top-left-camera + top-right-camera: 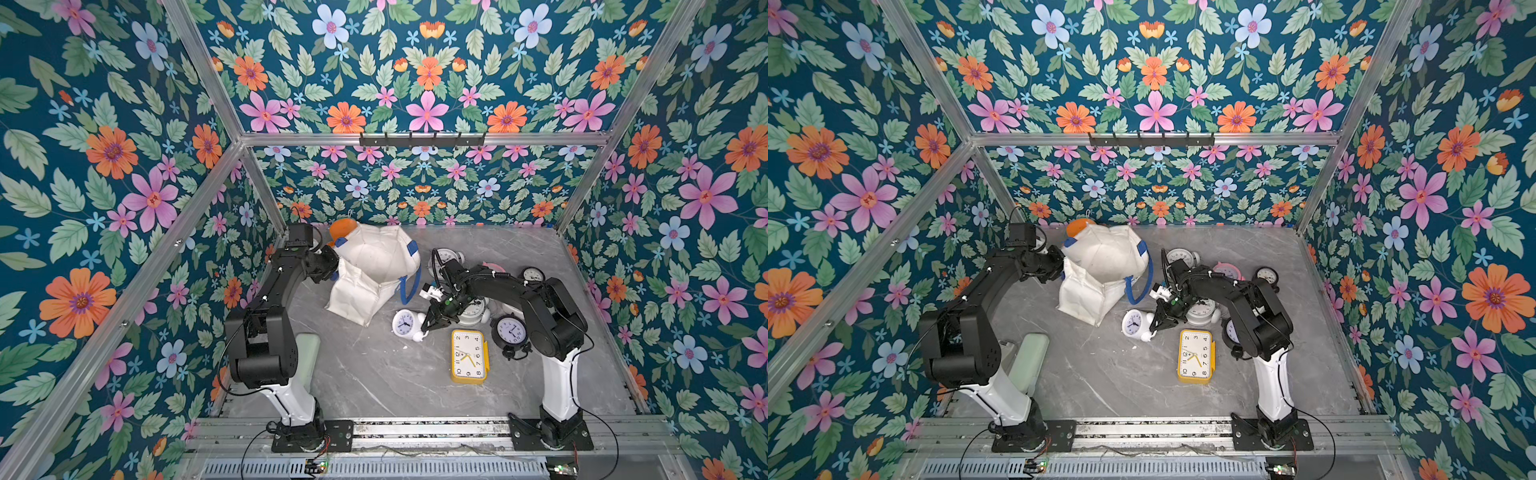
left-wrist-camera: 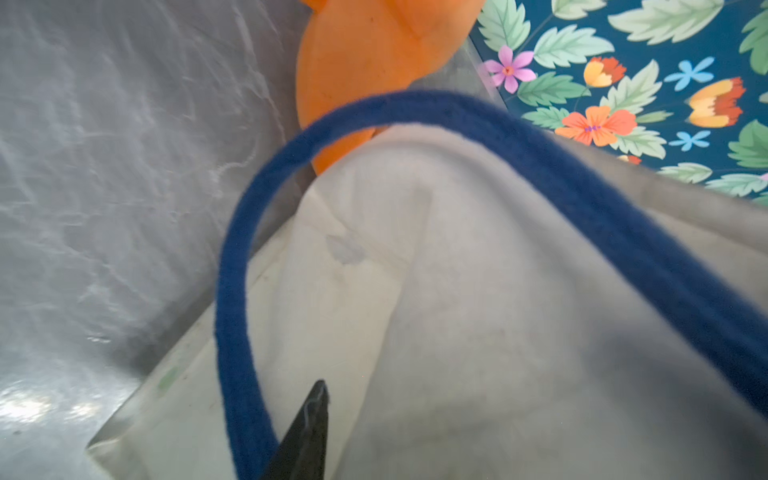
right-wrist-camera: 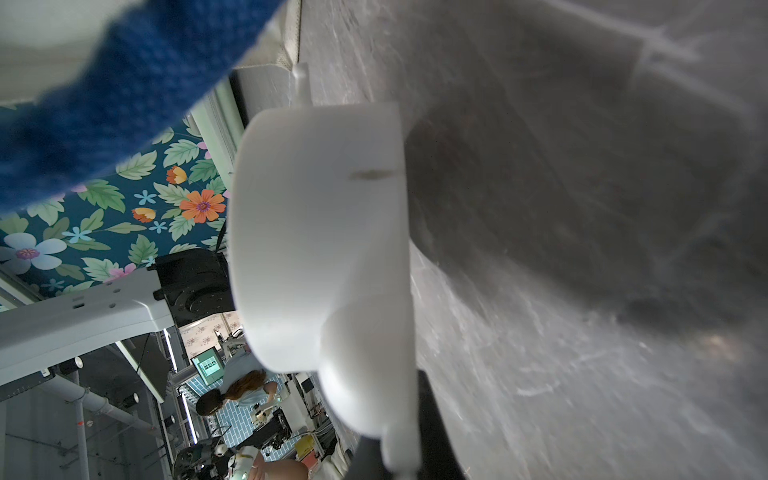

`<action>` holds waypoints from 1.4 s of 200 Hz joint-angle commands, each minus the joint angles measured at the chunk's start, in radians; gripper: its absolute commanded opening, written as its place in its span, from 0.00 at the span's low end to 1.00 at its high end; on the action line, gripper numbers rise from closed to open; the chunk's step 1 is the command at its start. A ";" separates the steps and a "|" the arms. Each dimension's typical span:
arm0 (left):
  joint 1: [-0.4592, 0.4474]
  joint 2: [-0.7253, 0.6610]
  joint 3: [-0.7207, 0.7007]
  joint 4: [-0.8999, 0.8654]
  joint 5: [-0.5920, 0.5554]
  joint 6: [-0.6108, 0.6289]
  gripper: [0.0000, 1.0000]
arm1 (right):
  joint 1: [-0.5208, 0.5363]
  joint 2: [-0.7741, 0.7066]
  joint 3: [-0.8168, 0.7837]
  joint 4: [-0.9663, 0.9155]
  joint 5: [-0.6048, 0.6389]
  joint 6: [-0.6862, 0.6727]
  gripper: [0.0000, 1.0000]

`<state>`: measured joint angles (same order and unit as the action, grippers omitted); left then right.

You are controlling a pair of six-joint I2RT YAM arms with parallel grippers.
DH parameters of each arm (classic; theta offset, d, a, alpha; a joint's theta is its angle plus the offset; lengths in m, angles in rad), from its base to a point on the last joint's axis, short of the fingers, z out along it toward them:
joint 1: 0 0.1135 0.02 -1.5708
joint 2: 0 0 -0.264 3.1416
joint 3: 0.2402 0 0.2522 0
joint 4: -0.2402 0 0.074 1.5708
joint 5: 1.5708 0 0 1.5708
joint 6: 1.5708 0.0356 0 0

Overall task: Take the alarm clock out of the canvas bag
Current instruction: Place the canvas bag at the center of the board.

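The right hand [image 1: 430,323] pinches the white alarm clock [image 1: 404,323], outside the canvas bag [image 1: 374,266] at its 5 o'clock. Seat it on the desk [image 1: 374,382] before releasing, clear of the yellow clock [image 1: 468,355]. The left hand [image 1: 332,269]: cannot tell.

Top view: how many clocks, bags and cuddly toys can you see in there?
Clocks: 7
Bag: 1
Cuddly toy: 1
Total: 9
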<state>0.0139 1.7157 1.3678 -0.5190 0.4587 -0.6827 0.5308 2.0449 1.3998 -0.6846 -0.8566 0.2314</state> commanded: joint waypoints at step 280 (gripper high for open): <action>0.104 -0.316 0.100 0.015 -0.326 0.219 0.71 | -0.066 -0.066 -0.005 -0.077 0.128 -0.051 0.33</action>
<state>0.1169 1.4578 1.5394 -0.6525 0.1623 -0.5167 0.4641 2.0193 1.3823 -0.7395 -0.7456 0.2081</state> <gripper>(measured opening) 0.700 0.332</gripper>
